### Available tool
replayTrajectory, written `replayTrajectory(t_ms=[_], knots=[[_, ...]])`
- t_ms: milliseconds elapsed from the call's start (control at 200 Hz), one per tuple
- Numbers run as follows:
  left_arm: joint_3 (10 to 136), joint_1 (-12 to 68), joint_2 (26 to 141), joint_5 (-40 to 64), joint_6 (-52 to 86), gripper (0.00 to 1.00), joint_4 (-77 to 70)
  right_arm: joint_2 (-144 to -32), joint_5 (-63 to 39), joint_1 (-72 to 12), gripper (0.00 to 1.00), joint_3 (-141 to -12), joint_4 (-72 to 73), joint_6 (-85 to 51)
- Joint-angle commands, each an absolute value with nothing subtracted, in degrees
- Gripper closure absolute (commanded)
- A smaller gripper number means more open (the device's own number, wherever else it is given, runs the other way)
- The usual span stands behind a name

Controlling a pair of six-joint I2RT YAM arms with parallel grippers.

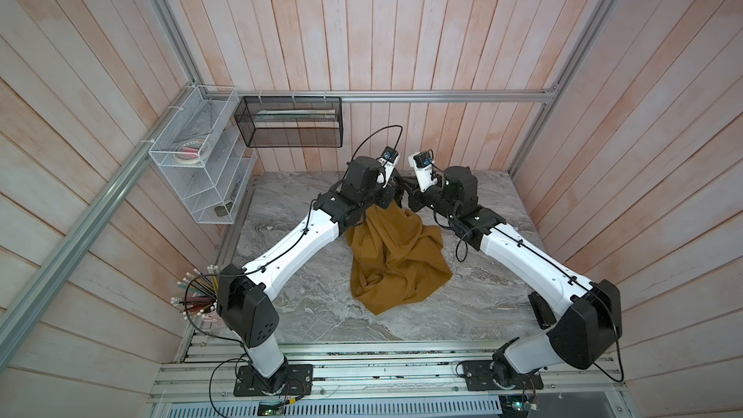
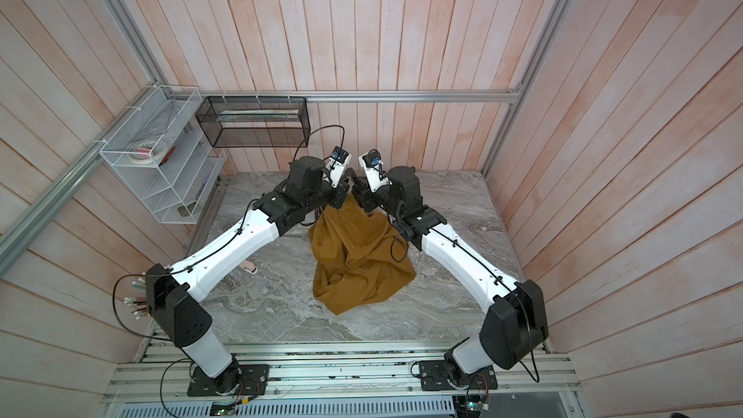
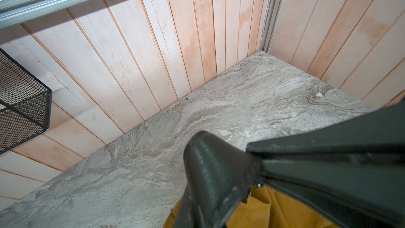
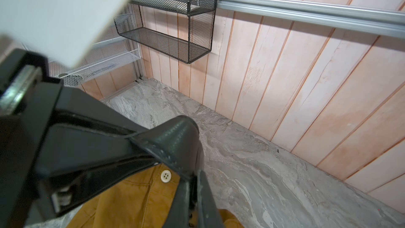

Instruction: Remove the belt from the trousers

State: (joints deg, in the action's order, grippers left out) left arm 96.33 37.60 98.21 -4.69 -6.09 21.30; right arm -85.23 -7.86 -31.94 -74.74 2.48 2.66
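Obstruction | left pincer (image 4: 140,148) blocks trousers (image 4: 131,194) (belt (image 4: 171,143) looped) | mesh basket (image 4: 166,29) beyond

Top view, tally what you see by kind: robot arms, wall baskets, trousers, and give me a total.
Robot arms: 2, left arm and right arm
Wall baskets: 2, white wire rack and black mesh basket
Trousers: 1
Total: 5
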Motion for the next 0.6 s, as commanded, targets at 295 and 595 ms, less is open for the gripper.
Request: replayTrajectory(t_ms=[295,595], knots=[[99.3,37.4,94.7,1.7,-1.4,1.0,16.3,-86.2,-8.8,-31.3,0.93,-70.8,3.8,1.0],[95.7,34.3,90.0,9.1,3.5,1.0,11.8,-86.7,-12.5,-27.9,1.0,-64.0,9.0,-2.0]])
